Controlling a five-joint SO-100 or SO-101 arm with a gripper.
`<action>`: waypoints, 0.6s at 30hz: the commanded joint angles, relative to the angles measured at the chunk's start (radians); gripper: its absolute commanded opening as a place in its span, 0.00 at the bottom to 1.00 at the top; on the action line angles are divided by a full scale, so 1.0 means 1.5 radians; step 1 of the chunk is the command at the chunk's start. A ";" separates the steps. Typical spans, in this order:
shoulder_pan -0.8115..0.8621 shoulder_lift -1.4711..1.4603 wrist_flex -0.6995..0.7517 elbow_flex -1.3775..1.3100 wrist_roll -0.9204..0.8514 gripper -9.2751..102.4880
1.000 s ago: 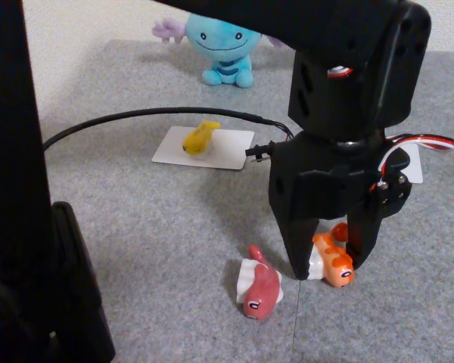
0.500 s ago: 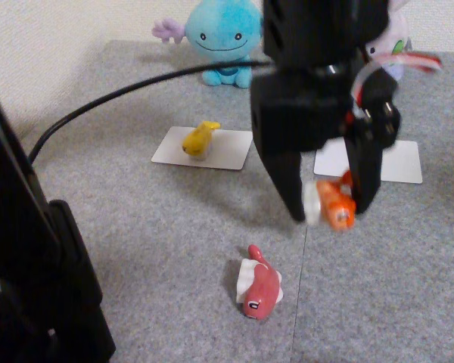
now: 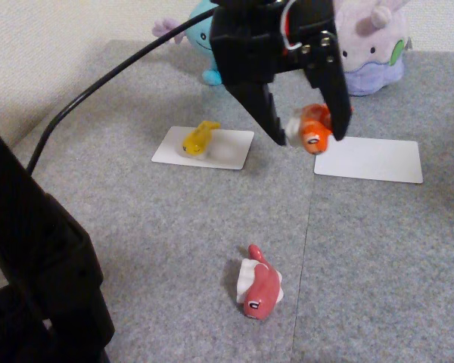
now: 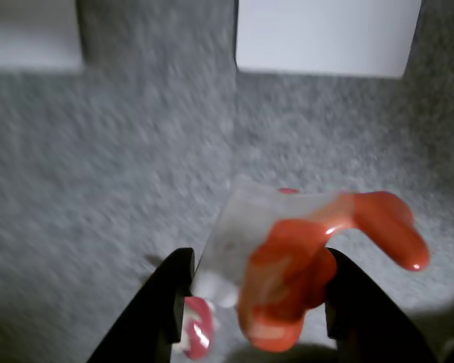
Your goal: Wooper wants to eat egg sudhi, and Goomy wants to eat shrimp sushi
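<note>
We have the shrimp sushi (image 3: 312, 129) clamped between the fingers of our gripper (image 3: 309, 133) and lifted well clear of the grey mat (image 3: 159, 227), just beside the near-left corner of the bare white card (image 3: 369, 159) that lies in front of Goomy (image 3: 371, 41). The egg sudhi (image 3: 197, 139) sits on the other card (image 3: 204, 147), with Wooper (image 3: 204, 45) mostly hidden behind our arm. The wrist view is blurred, but the shrimp sushi (image 4: 303, 265) seems held by its middle, tail sticking out sideways. That worries us: the toy looks glossy, so it could twist or slip free. Released now, it would likely land off the card's edge, or roll toward the red sushi (image 3: 259, 284).
</note>
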 commanded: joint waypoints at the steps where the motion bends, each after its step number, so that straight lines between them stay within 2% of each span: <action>1: -0.013 0.027 -0.034 -0.013 0.057 0.14; 8: -0.022 0.022 -0.116 -0.013 0.101 0.14; 18: -0.020 0.021 -0.123 -0.024 0.103 0.14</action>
